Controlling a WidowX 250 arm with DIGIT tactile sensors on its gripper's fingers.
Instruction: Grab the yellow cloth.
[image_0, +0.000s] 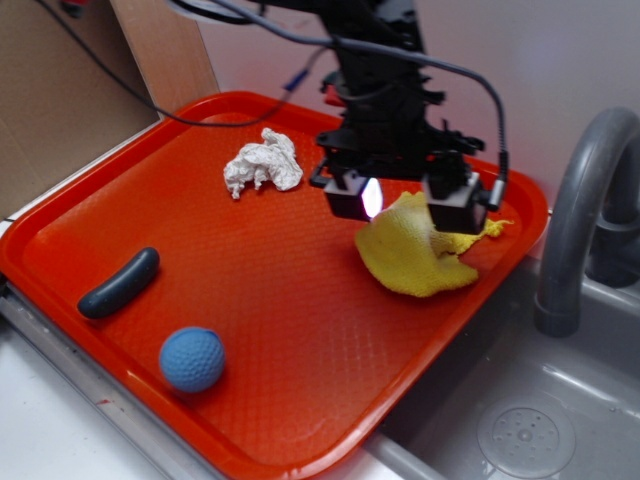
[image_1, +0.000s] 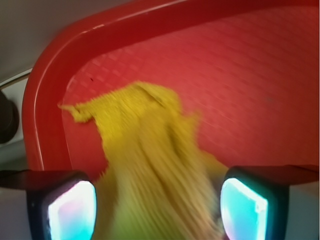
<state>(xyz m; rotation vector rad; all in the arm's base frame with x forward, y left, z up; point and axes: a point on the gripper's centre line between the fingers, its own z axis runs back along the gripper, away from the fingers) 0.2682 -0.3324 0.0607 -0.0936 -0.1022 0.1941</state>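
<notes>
The yellow cloth (image_0: 410, 262) lies rumpled at the far right corner of the red tray (image_0: 250, 300), with a ragged corner pointing toward the rim. My gripper (image_0: 400, 205) hangs directly over it, open, one finger on each side of the cloth's raised middle. In the wrist view the yellow cloth (image_1: 145, 135) rises blurred between the two glowing pads (image_1: 72, 210), and the gripper (image_1: 157, 210) straddles it without closing. The tray rim (image_1: 45, 100) curves around just beyond the cloth.
A crumpled white paper wad (image_0: 262, 163) lies at the back of the tray. A blue ball (image_0: 192, 359) and a dark oblong piece (image_0: 118, 283) sit near the front left. A grey faucet (image_0: 580, 220) and sink (image_0: 520, 420) stand right of the tray; cardboard (image_0: 60, 90) is at the back left.
</notes>
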